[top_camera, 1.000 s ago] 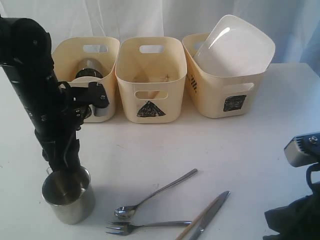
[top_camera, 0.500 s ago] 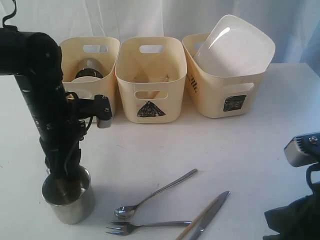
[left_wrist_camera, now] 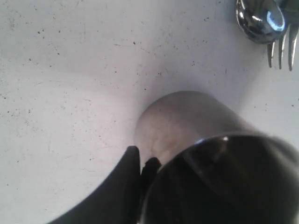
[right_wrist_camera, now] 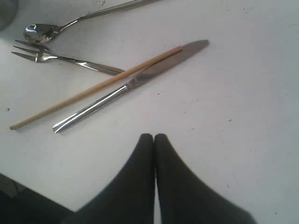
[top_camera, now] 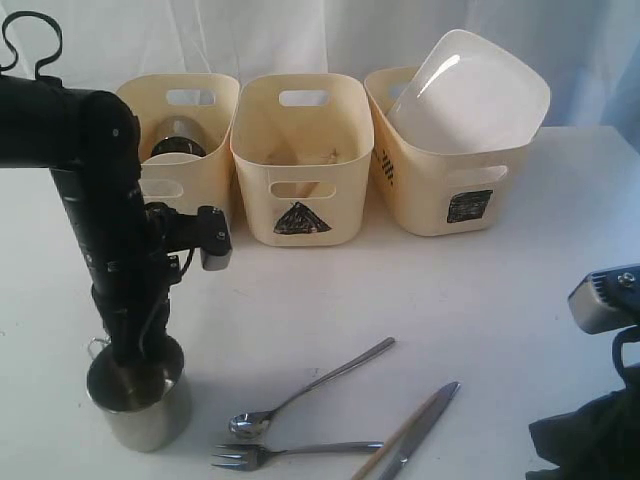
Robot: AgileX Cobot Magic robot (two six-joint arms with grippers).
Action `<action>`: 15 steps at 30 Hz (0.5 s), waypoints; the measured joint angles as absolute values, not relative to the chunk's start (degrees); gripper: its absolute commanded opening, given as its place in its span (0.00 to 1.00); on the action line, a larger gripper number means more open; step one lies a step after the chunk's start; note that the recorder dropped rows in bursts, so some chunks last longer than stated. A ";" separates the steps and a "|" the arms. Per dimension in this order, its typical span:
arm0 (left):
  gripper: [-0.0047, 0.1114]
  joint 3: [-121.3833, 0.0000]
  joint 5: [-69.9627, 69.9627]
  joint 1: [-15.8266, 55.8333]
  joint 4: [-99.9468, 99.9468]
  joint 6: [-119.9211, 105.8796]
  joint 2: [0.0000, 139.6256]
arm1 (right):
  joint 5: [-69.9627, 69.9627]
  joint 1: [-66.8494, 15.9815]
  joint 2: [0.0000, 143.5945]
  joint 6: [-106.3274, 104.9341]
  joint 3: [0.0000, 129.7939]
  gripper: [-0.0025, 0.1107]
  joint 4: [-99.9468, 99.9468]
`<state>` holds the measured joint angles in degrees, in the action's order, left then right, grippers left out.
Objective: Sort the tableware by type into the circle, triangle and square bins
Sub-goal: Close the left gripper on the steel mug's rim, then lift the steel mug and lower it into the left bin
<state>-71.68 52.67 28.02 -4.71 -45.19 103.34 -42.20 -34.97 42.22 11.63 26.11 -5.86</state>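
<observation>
A steel mug (top_camera: 140,408) stands at the front left of the table. My left gripper (top_camera: 132,352) comes down on its rim and is shut on the mug's wall (left_wrist_camera: 196,121), one finger outside (left_wrist_camera: 122,186) and one inside. A spoon (top_camera: 310,385), fork (top_camera: 295,450), knife (top_camera: 425,425) and one wooden chopstick (top_camera: 385,448) lie at the front middle. My right gripper (right_wrist_camera: 154,136) is shut and empty, hovering near the knife (right_wrist_camera: 135,81) and chopstick (right_wrist_camera: 93,89). The white square plate (top_camera: 470,90) leans in the square bin (top_camera: 450,190).
Three cream bins stand in a row at the back. The left bin (top_camera: 210,110) holds a steel piece (top_camera: 178,140). The triangle bin (top_camera: 300,170) is in the middle. My right arm (top_camera: 595,425) fills the front right corner.
My left arm shifted a little to the right and lower over the mug, and its jaws closed from wide open onto the mug's wall. The right arm has not moved.
</observation>
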 measured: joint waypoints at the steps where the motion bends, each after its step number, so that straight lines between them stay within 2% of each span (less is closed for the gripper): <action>1: 0.04 -71.68 52.67 28.02 -4.71 -45.19 103.34 | -42.20 -34.97 42.22 11.63 26.11 0.02 -5.86; 15: 0.04 -71.68 49.94 28.02 -4.87 -43.87 100.64 | -42.20 -34.97 42.22 11.63 26.11 0.02 -5.86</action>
